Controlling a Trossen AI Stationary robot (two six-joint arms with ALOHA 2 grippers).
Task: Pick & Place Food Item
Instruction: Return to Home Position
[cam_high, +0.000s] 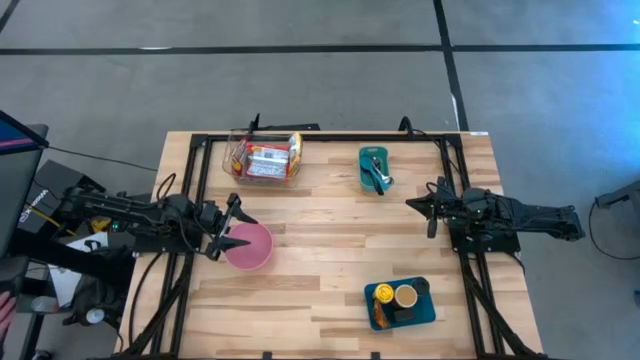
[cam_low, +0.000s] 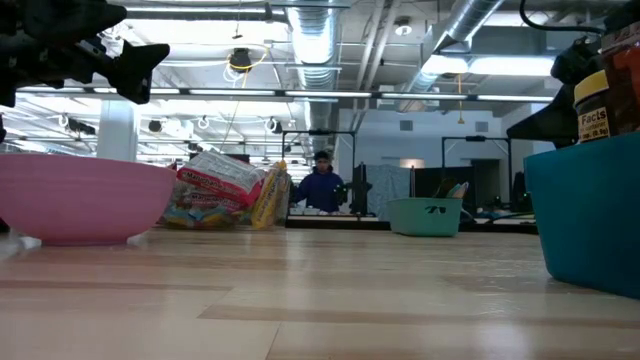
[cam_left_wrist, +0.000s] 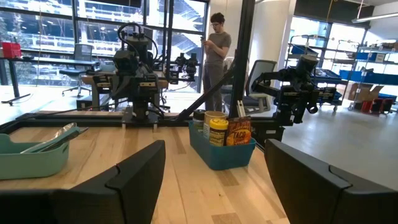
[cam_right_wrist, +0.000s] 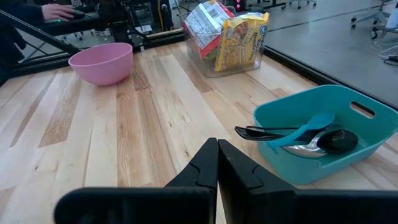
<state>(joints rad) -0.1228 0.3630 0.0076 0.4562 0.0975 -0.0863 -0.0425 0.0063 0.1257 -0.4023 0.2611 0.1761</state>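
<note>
2 arms flat, reaching inward | L gripper (cam_high: 228, 228) spread wide at pink bowl (cam_high: 252, 248) | R gripper (cam_high: 410, 204) closed, empty

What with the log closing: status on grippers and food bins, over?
Left gripper open, hanging over pink bowl. Right gripper shut, empty, at table's right side. Cans in blue bin; noodle packs in transparent bin.

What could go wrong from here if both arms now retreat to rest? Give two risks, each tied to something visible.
1. The open left gripper hangs over the rim of the pink bowl; a low retreat might clip and shove it.
2. The noodle packs stand above the wall of the transparent bin, so a swinging left arm could knock them out.
The shut right gripper has bare table around it and looks safer.
</note>
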